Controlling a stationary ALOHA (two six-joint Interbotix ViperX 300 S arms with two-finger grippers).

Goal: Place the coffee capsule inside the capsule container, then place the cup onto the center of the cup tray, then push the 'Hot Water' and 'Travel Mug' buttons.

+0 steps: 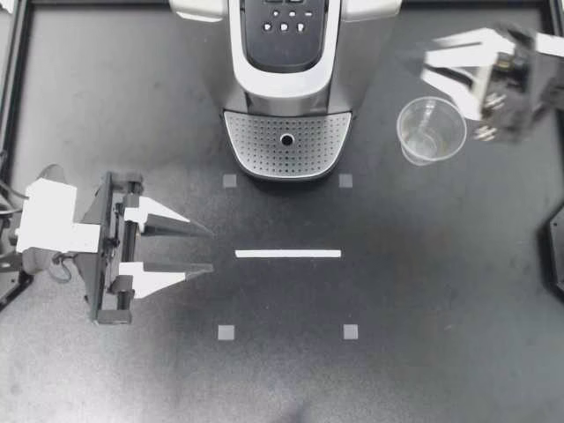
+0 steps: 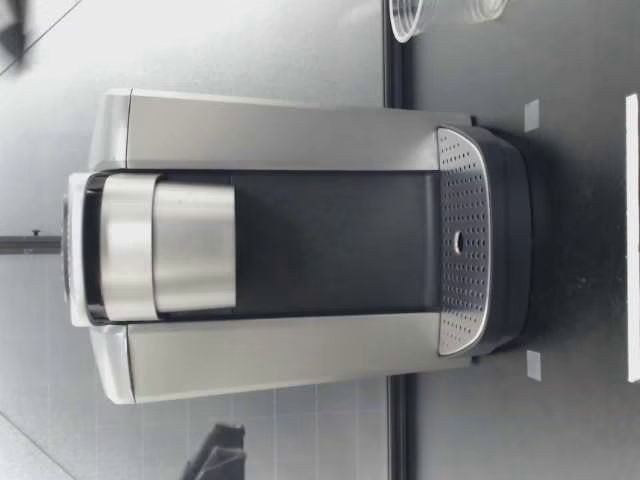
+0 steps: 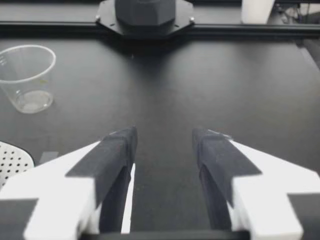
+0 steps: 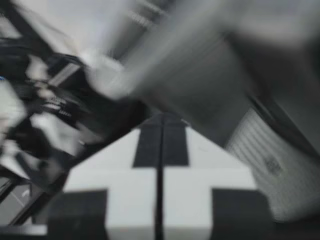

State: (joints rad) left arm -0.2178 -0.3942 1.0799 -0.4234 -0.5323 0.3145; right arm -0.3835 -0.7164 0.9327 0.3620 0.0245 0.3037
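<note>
The coffee machine (image 1: 286, 53) stands at the table's back middle, its perforated cup tray (image 1: 286, 141) bare and its buttons (image 1: 284, 22) on top. A clear plastic cup (image 1: 430, 130) stands upright on the table beside the machine, on my right arm's side. My right gripper (image 1: 429, 60) hovers blurred over the table just behind the cup; the right wrist view shows its fingers (image 4: 150, 145) pressed together, holding nothing. My left gripper (image 1: 211, 249) hovers well above the table on the other side, open and empty, pointing toward the white strip. The left wrist view shows the cup (image 3: 27, 77) far ahead. No capsule is visible.
A white tape strip (image 1: 287, 254) and small grey squares (image 1: 226, 332) mark the mat in front of the machine. Black frame rails (image 1: 18, 88) border the table. In the low view the machine (image 2: 300, 245) fills the middle, with the cup's rim (image 2: 405, 18) beside it.
</note>
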